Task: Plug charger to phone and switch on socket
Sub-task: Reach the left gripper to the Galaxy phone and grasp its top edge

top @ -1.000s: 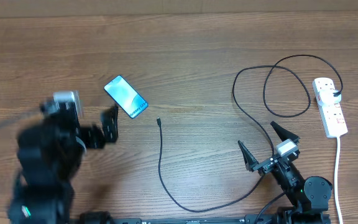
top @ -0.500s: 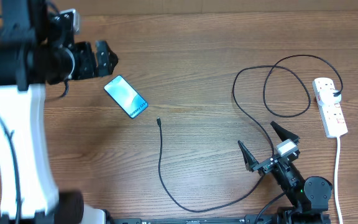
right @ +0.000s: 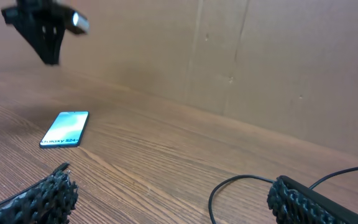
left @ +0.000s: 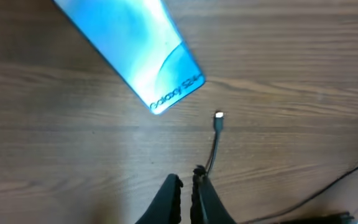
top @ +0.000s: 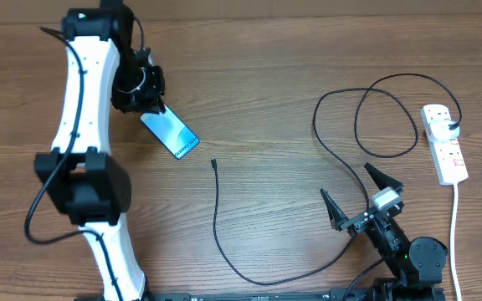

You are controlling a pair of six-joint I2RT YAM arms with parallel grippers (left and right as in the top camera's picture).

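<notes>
The left gripper, pressed together and empty, hangs over the surface. The charger's connector tip lies just ahead of it, with the phone slanting diagonally beyond. The right gripper, spread, sits far off, nearer the socket.

Overhead: high above phone, straight down, widest view. Left wrist: close over phone, facing down. Right wrist: low, well apart from phone, looking level toward it. All three share phone.

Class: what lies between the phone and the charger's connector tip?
Nothing: bare tabletop separates the phone from the connector tip, clearest in the left wrist view.
</notes>
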